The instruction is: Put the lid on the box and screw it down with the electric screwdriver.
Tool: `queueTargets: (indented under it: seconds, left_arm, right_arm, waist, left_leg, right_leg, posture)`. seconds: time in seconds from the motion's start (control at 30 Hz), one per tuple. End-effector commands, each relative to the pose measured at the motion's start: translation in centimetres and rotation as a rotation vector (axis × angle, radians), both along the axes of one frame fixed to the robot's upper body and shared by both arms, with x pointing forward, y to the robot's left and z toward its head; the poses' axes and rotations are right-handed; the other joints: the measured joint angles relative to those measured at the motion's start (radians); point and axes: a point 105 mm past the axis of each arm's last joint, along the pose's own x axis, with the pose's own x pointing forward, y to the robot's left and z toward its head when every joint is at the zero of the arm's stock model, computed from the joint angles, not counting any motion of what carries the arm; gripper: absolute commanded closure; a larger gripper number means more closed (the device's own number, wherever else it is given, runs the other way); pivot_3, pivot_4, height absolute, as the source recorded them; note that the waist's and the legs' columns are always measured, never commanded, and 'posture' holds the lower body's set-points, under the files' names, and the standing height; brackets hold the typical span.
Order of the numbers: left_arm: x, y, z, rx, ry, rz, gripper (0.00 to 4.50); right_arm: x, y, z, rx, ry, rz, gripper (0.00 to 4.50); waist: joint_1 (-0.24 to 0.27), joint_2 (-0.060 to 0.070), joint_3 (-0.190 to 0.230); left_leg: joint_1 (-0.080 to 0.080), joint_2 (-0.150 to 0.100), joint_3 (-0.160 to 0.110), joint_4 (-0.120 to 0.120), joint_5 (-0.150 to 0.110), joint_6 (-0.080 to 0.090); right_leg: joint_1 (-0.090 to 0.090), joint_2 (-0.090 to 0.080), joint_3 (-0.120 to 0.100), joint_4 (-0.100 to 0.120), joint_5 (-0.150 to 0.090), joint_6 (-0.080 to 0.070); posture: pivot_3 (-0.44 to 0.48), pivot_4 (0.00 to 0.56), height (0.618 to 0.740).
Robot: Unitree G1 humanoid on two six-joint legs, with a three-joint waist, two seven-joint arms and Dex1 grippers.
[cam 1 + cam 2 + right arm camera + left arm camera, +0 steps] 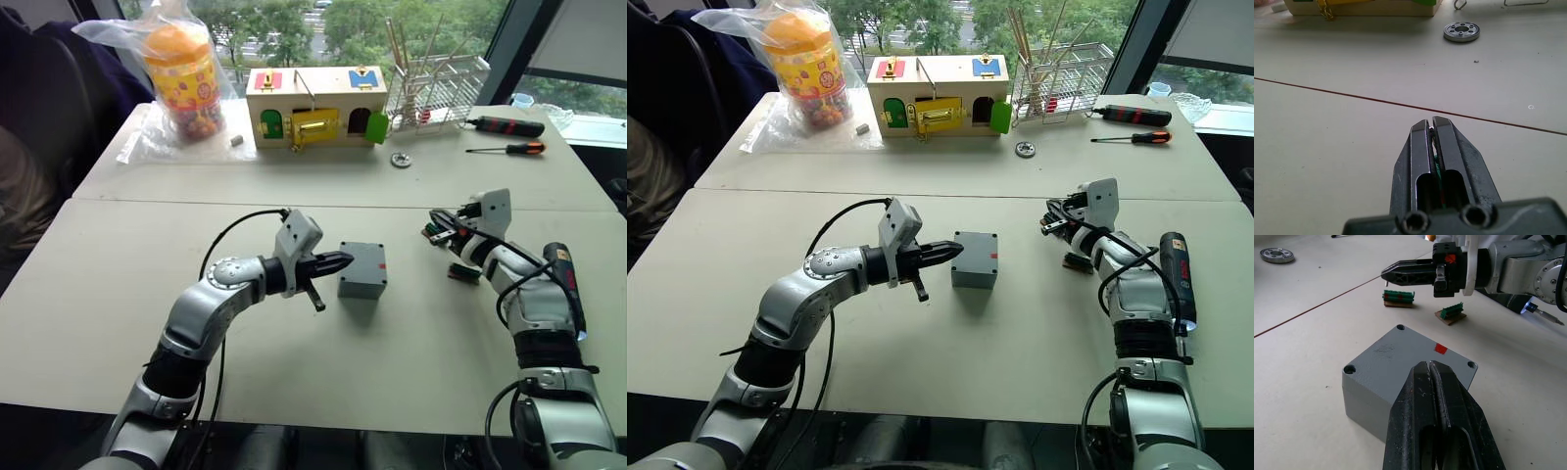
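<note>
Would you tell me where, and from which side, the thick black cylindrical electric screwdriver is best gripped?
Probably round the middle of the thick black cylindrical electric screwdriver, coming from above with the jaws across its width. It lies flat on the beige table, bit end towards the robot, so its round mid-body is open from the top.

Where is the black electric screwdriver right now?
The electric screwdriver lies flat on the table on the robot's right side, just outside its right forearm, far from the grey box.
</note>
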Motion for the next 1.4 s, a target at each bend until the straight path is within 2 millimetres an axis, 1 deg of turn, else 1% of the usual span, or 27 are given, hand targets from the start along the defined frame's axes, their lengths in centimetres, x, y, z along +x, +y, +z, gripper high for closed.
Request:
queueTargets:
  seconds: [0.03,0.13,0.2,0.27,0.3,0.33,0.4,0.5,0.57,0.67,0.73,0.87,1.4]
  left_arm:
    - [-0.5,-0.4,1.2,-0.022,-0.061,-0.023,4.5]
    - [-0.5,-0.4,1.3,-0.025,-0.065,-0.023,4.5]
    - [-0.6,-0.2,1.4,-0.026,-0.068,-0.024,4.5]
    - [-0.9,0.5,1.6,-0.025,-0.07,-0.026,4.5]
    - [-1.1,0.9,1.6,-0.023,-0.068,-0.032,4.5]
    - [-1.5,1.2,1.6,-0.014,-0.063,-0.042,4.5]
    - [-2.1,1.6,1.2,0.005,-0.048,-0.066,4.5]
    - [-2.7,1.8,1.0,0.013,-0.029,-0.093,4.5]
    - [-2.8,1.9,0.8,0.015,-0.024,-0.095,4.5]
    - [-2.5,2.0,-0.3,0.056,-0.036,-0.078,4.5]
    - [-2.2,2.0,-0.6,0.055,-0.037,-0.066,4.5]
    - [-2.1,1.9,-0.4,0.025,-0.039,-0.052,4.5]
    - [-2.0,2.0,-0.2,0.009,-0.041,-0.035,4.5]
  right_arm:
    - [-0.1,0.1,2.6,0.004,-0.077,0.009,4.46]
    - [-0.5,0.4,3.4,0.01,-0.095,0.025,4.46]
    - [-1.2,1.0,4.1,0.027,-0.108,0.061,4.46]
    - [-3.2,3.0,5.0,0.086,-0.113,0.172,4.46]
    - [-4.3,3.9,5.2,0.108,-0.101,0.225,4.46]
    - [-5.4,4.7,5.1,0.126,-0.083,0.268,4.46]
    - [-6.8,5.8,4.6,0.14,-0.044,0.312,4.46]
    - [-8.0,6.9,3.8,0.175,0.0,0.348,4.46]
    - [-8.1,7.4,3.4,0.19,0.014,0.356,4.46]
    - [-7.8,8.2,2.9,0.212,0.023,0.362,4.46]
    - [-7.5,8.6,2.4,0.214,0.03,0.365,4.46]
    - [-7.3,9.0,1.8,0.209,0.045,0.374,4.46]
    - [-6.6,9.1,0.4,0.168,0.078,0.384,4.46]
  waist:
    - [0.0,0.0,0.0]
    - [-0.001,0.0,0.0]
    - [0.0,0.0,0.0]
    - [0.002,0.0,0.0]
    - [0.001,0.0,0.0]
    - [0.001,0.0,0.0]
    - [0.001,0.0,0.0]
    - [0.004,0.0,0.0]
    - [0.006,0.0,0.0]
    - [0.003,0.0,0.0]
    - [0.003,0.0,0.0]
    - [0.005,0.0,0.0]
    - [0.002,0.0,0.0]
  left_leg:
    - [0.0,0.0,0.0,0.0,0.0,0.0]
    - [0.0,0.0,0.0,0.0,0.0,0.0]
    - [0.0,0.0,0.0,0.0,0.0,0.0]
    - [0.0,0.0,0.0,0.0,0.0,0.0]
    - [0.0,0.0,-0.001,0.0,0.0,0.0]
    - [0.0,0.0,-0.001,0.0,0.0,0.0]
    - [0.0,0.0,-0.001,-0.001,0.0,0.0]
    - [0.0,0.0,-0.001,0.001,0.0,0.0]
    - [0.0,0.0,-0.001,0.001,0.0,0.0]
    - [0.0,0.0,-0.002,0.0,0.0,0.0]
    - [0.0,0.0,-0.001,-0.001,0.0,0.0]
    - [0.0,0.0,-0.001,-0.001,0.0,0.0]
    - [0.0,0.0,-0.001,-0.001,0.0,0.0]
  right_leg:
    - [0.0,0.0,0.0,0.0,0.0,0.0]
    - [0.0,0.0,0.0,0.0,0.0,0.0]
    - [0.0,0.0,0.0,0.0,0.0,0.0]
    - [0.0,0.0,0.0,0.0,0.0,0.0]
    - [0.0,0.0,0.0,0.0,0.0,0.0]
    - [0.0,0.0,0.0,0.0,0.0,0.0]
    - [0.0,0.0,0.001,0.0,0.0,0.0]
    - [0.0,0.0,0.001,0.0,0.0,0.0]
    - [0.0,0.0,0.002,0.0,0.0,0.0]
    - [0.0,0.0,0.002,0.0,0.0,0.0]
    - [0.0,0.0,0.002,0.0,0.0,0.0]
    - [-0.001,0.0,0.001,0.0,0.0,0.0]
    - [-0.001,0.0,0.001,0.0,0.0,0.0]
  posture:
    - [0.0,0.15,0.74]
    - [0.0,0.15,0.74]
    - [0.0,0.15,0.74]
    - [0.0,0.15,0.74]
    - [0.0,0.15,0.74]
    - [0.0,0.15,0.74]
    - [0.0,0.15,0.74]
    - [0.0,0.15,0.74]
    - [0.0,0.15,0.74]
    - [0.0,0.15,0.74]
    - [0.0,0.15,0.74]
    - [0.0,0.15,0.74]
    - [0.0,0.15,0.74]
